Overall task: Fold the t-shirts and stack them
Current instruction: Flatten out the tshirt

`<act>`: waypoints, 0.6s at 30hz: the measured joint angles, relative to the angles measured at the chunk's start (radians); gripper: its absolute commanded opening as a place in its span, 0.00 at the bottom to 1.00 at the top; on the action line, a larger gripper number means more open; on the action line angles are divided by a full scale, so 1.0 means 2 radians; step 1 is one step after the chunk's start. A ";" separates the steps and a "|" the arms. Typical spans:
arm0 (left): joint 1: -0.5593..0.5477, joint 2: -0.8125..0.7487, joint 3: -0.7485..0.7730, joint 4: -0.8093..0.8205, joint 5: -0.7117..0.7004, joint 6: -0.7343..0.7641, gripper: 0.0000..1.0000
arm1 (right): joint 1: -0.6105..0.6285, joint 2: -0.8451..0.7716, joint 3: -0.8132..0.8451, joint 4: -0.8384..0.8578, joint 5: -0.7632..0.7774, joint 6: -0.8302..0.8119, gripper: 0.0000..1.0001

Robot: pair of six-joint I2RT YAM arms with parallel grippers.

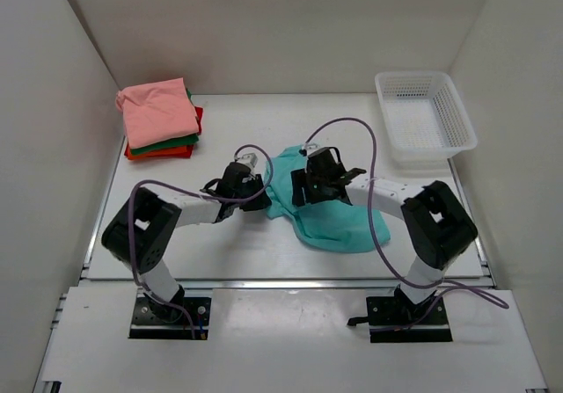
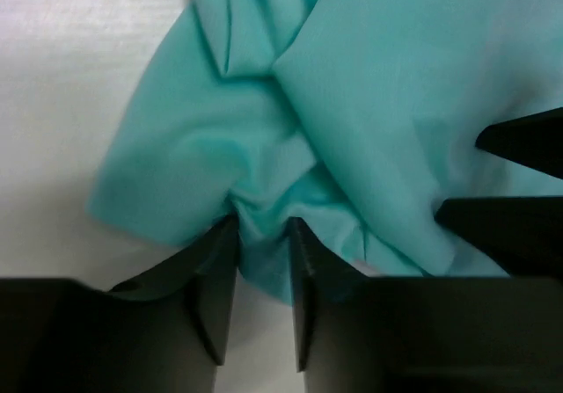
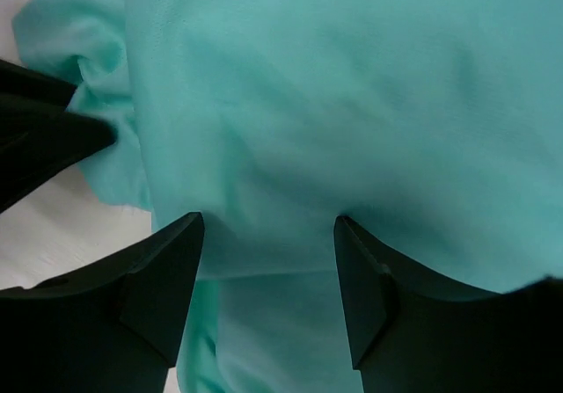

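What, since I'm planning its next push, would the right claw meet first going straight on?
The teal shirt, directly ahead of the open right claw; it looks close, though depth is unclear.

There are a plain teal t-shirt, salmon-pink t-shirt, green t-shirt and red-orange t-shirt, plus a white mesh basket.

We find no legible text, label, brand mark, number or sign in any view. The teal t-shirt, the folded t-shirts and the white mesh basket show no readable marking.
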 measured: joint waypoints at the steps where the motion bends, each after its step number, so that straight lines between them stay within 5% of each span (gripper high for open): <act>1: -0.002 0.016 0.011 0.006 -0.002 -0.007 0.24 | 0.004 0.013 0.007 0.003 -0.001 -0.003 0.49; 2: -0.005 0.033 0.023 0.011 -0.005 -0.011 0.00 | 0.008 0.025 0.013 0.005 -0.003 -0.007 0.31; 3: -0.005 0.044 0.030 0.014 -0.004 -0.013 0.00 | 0.012 0.036 0.016 0.007 -0.006 -0.012 0.02; 10: 0.015 0.043 0.057 -0.024 0.008 0.001 0.00 | 0.016 0.023 0.015 -0.024 0.001 -0.015 0.00; 18: 0.185 -0.249 0.046 -0.161 0.011 0.065 0.00 | -0.113 -0.211 -0.013 -0.069 0.023 -0.016 0.00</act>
